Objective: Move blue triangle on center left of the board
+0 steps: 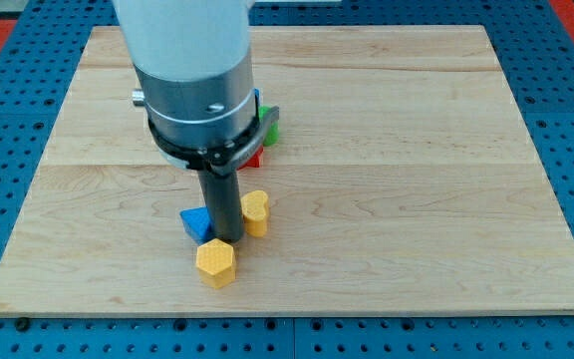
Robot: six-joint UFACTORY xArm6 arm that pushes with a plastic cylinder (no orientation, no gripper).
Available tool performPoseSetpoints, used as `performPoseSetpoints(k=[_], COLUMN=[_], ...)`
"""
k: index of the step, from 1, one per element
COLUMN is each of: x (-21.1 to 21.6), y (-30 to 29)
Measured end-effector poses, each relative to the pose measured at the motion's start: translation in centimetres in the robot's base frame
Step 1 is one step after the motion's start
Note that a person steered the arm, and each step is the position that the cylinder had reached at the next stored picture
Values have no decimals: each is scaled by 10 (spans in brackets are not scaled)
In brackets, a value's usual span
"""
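Note:
The blue triangle lies on the wooden board, a little left of the middle and towards the view's bottom; the rod partly covers its right side. My tip rests on the board right against the blue triangle's right edge. A yellow hexagon sits just below the tip, and a yellow heart-like block sits just to the tip's right.
A green block and a red block show partly behind the arm's grey and white body, with a sliver of a blue block above them. A blue pegboard surrounds the board.

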State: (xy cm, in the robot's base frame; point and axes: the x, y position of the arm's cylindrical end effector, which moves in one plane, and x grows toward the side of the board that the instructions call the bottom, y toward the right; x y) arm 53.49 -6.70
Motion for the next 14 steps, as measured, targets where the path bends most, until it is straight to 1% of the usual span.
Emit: performPoseSetpoints(k=[1, 2, 3, 4, 5, 6, 7, 8, 10, 12, 14], x=[-17, -23, -17, -2, -4, -24, -28, -9, -19, -64, -70], y=[-2, -4, 17, -3, -33, -83, -113, -108, -177, -197, -200])
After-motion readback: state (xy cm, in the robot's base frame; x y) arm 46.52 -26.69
